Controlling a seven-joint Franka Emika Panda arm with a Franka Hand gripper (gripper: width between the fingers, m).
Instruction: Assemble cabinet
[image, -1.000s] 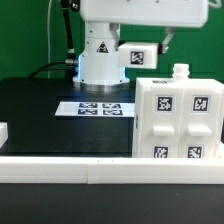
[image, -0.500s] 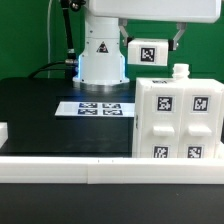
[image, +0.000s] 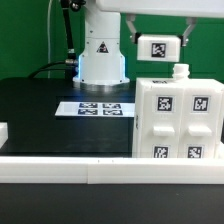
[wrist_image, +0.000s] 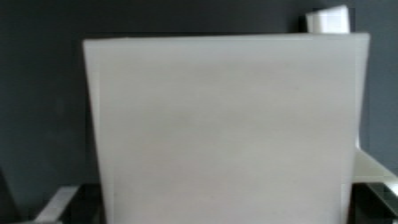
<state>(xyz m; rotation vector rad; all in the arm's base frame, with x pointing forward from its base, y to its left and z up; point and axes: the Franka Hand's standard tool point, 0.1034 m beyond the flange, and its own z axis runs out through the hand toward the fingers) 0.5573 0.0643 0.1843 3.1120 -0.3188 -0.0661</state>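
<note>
No legible words — only square tags (image: 161, 101), seemingly coded, on the cabinet (image: 178, 118) and the marker board (image: 66, 107).

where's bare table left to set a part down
Free: the black table between the marker board and the front white rail, and to the exterior view's left of that board. Crowded: the exterior view's right, where the cabinet stands.

The arm (image: 100, 55) is cut off at twelve o'clock; a small white piece (image: 3, 131) is cut off at nine o'clock; the cabinet (image: 175, 115) hides its bottom behind the white rail (image: 60, 166) at five o'clock; up close, the white block (wrist_image: 214, 130) is blurry and hides nearly everything.
</note>
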